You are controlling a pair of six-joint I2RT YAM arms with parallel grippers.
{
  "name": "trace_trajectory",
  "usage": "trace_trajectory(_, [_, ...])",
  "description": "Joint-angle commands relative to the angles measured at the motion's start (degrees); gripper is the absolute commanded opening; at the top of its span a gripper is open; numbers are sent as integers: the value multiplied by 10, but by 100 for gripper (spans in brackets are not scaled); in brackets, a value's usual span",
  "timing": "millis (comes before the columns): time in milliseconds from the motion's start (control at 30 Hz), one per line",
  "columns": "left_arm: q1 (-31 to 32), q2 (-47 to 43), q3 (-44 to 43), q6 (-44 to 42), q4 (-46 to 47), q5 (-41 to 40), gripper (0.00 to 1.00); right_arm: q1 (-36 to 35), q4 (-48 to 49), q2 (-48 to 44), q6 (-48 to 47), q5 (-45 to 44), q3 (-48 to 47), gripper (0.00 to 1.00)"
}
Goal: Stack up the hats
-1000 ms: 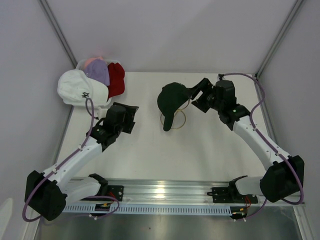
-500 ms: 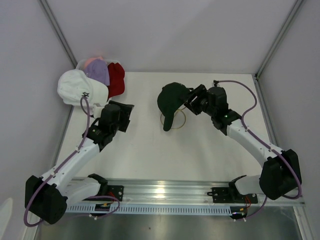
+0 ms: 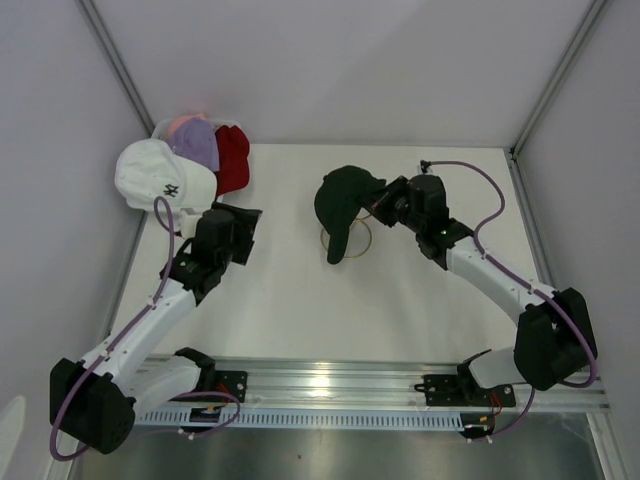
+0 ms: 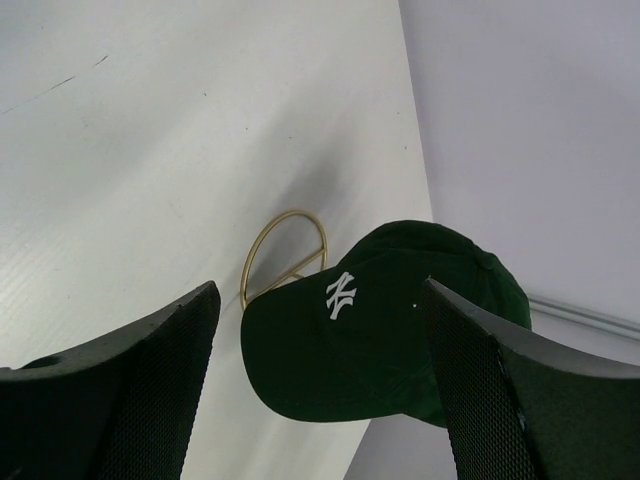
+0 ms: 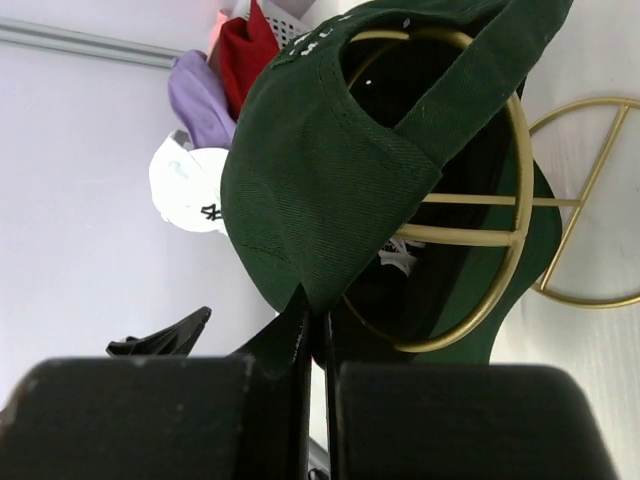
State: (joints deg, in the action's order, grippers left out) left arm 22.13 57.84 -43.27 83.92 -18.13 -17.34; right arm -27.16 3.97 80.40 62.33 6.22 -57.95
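A dark green cap [image 3: 345, 195] hangs on a gold wire stand [image 3: 366, 240] at the table's middle, brim toward the front. My right gripper [image 3: 380, 205] is shut on the fabric at the back rim of that cap [image 5: 310, 170], and the pinch shows at the fingertips [image 5: 318, 315]. A white cap [image 3: 150, 175], a lavender one [image 3: 195, 145], a red one [image 3: 232, 160] and a pink one [image 3: 180, 123] are piled at the back left. My left gripper [image 3: 250, 235] stands open just in front of that pile. It faces the green cap [image 4: 370, 340] from a distance, nothing between its fingers.
The pile of caps rests in a white mesh basket [image 3: 162, 128] in the back left corner. Grey walls with metal posts close in the table on three sides. The stand's ring base [image 5: 600, 290] lies flat on the white tabletop.
My right gripper has moved left to the green cap and shut on its back rim. The left arm has edged slightly left, its gripper still open.
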Motion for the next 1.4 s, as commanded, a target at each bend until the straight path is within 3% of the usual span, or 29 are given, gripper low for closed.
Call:
trace_trajectory(0, [-6,-7,1,-17,14,3,84,-2,25,-22,7,-30,25,0])
trace_trajectory(300, [-6,10,-9,-34,32,21,85,-1,290,-60,25,13,210,0])
trace_trajectory(567, [-6,24,-25,-53,29,28,84,-2,484,-26,74,8,300,0])
trace_trajectory(700, [-6,27,-36,-77,28,29,85,-2,532,-28,118,-47,344,0])
trace_trajectory(900, [-6,46,-64,-107,20,33,84,-2,530,-58,147,-118,380,0])
trace_trajectory(1133, [-6,62,-71,-111,15,42,84,0,595,4,169,-96,402,0])
trace_trajectory(1300, [-5,63,-86,-130,-1,33,84,0,582,69,170,-51,379,0])
trace_trajectory(1367, [-5,63,-90,-134,-2,31,84,3,643,126,188,-22,377,0])
